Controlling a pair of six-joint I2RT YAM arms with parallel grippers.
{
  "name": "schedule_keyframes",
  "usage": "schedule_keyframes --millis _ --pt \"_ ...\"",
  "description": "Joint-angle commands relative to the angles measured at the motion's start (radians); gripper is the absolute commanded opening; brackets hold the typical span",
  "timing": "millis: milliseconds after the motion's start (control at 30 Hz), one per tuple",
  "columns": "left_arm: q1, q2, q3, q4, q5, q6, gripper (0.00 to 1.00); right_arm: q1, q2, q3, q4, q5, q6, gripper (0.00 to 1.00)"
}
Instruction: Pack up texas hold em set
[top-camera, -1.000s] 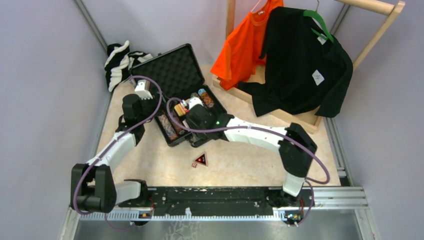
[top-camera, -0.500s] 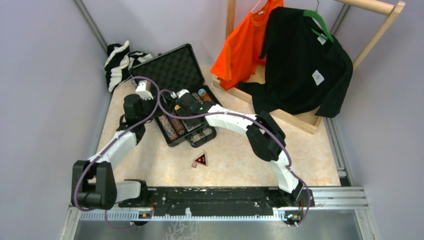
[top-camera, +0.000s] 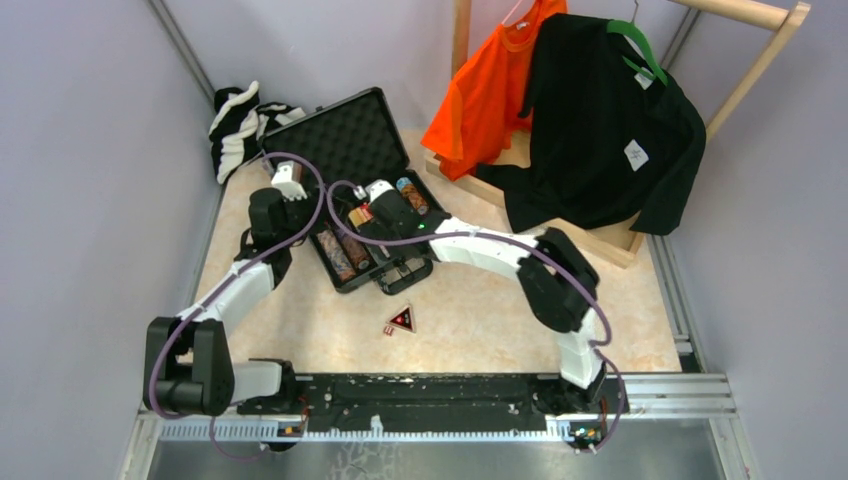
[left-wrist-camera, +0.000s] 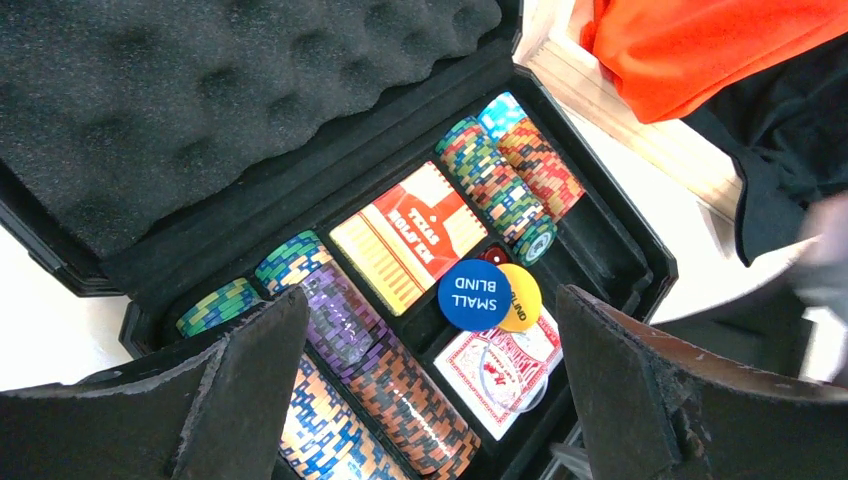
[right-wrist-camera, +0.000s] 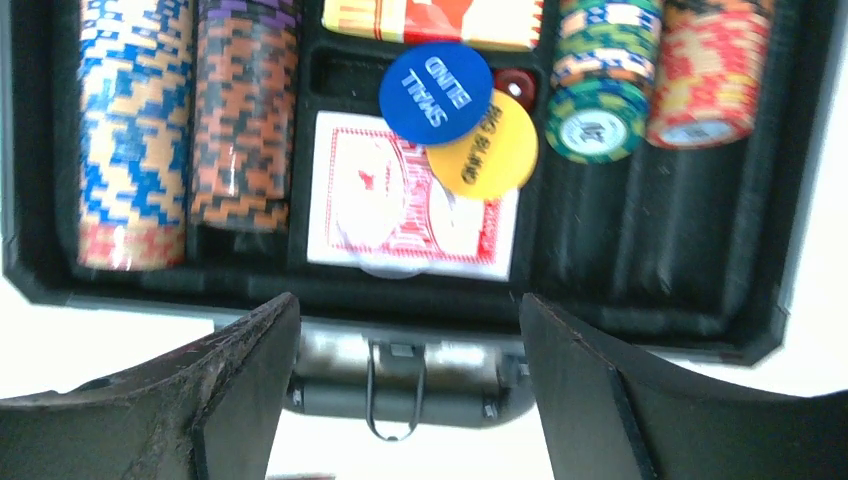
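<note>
**A:** What's the state?

**B:** I see the black hard foam-lined briefcase (top-camera: 340, 145) lying open. My left gripper (left-wrist-camera: 432, 300) sits at its left edge and my right gripper (right-wrist-camera: 407, 305) above its tray, both spread wide and empty. Inside are the rows of multicoloured poker chips (left-wrist-camera: 385, 375), the red card deck (right-wrist-camera: 400, 205), the round blue disc (right-wrist-camera: 436, 93) and the yellow disc (right-wrist-camera: 485, 150).

**A:** Anything outside?

**B:** The small black-red triangle (top-camera: 402, 319), on the table in front of the case. I'd descend squarely, pinch its edges, and set it clear of the discs.

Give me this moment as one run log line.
black hard briefcase: lid open | left tool: open, empty | right tool: open, empty, over briefcase | black-red triangle: outside, on beige table
</note>
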Motion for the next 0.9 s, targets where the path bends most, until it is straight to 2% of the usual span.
schedule_keyframes --millis 0,200,367,633,867 --pt "-0.002 -0.026 0.0 -0.001 -0.039 0.002 0.98 -0.001 -0.242 -0.119 0.112 0.016 0.035 0.8" --pt "-0.002 -0.025 -0.009 0.024 -0.016 -0.016 0.98 0.081 -0.401 -0.372 0.08 0.104 0.102 0.8" --pt "-0.002 -0.001 -0.009 0.046 0.056 -0.031 0.97 0.167 -0.367 -0.447 0.082 0.106 0.218 0.86" --pt "-0.003 -0.039 -0.019 0.034 0.067 -0.043 0.98 0.235 -0.201 -0.339 0.012 0.183 0.443 0.9" --pt "-0.003 -0.088 -0.03 0.025 0.051 -0.04 0.98 0.274 -0.128 -0.274 -0.011 0.196 0.521 0.93"
